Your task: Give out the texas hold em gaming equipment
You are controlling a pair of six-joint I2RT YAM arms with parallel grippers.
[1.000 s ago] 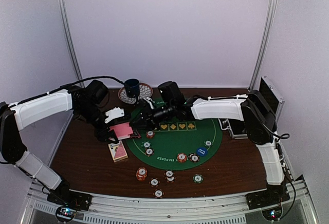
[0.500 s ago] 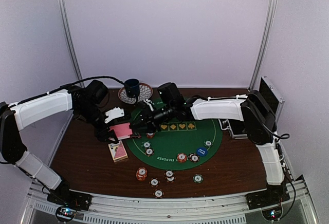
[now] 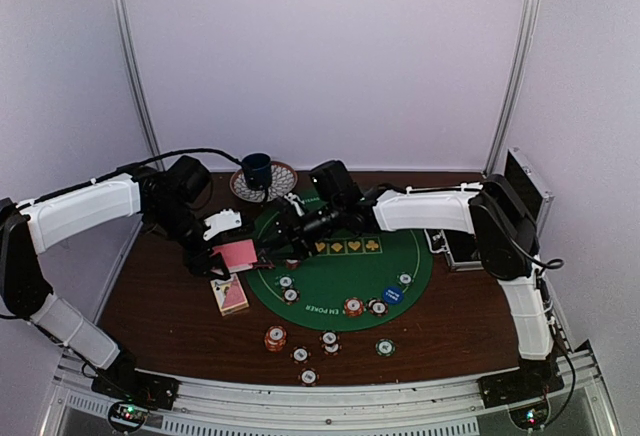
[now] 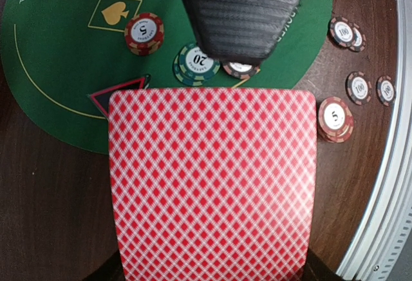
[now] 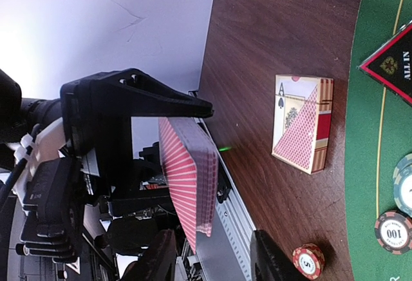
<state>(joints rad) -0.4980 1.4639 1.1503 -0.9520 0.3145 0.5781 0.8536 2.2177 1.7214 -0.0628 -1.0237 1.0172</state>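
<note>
My left gripper (image 3: 232,256) is shut on a deck of pink-backed playing cards (image 3: 238,253) and holds it above the left edge of the green poker mat (image 3: 340,274). The deck fills the left wrist view (image 4: 212,184) and hides my left fingers there. My right gripper (image 3: 272,244) is open right beside the deck. In the right wrist view the deck's (image 5: 190,178) free end lies between the right fingers (image 5: 154,258). A red-rimmed black triangle (image 4: 119,95) and chips (image 4: 144,33) lie on the mat.
A card box (image 3: 229,294) lies on the wood left of the mat, also in the right wrist view (image 5: 302,123). Several chips (image 3: 275,337) lie along the front. A blue button (image 3: 392,295) sits on the mat. A dark blue mug (image 3: 257,168) on a patterned plate (image 3: 283,180) stands behind.
My right gripper has edged a little down and opened wider. The left arm and deck have stayed put.
</note>
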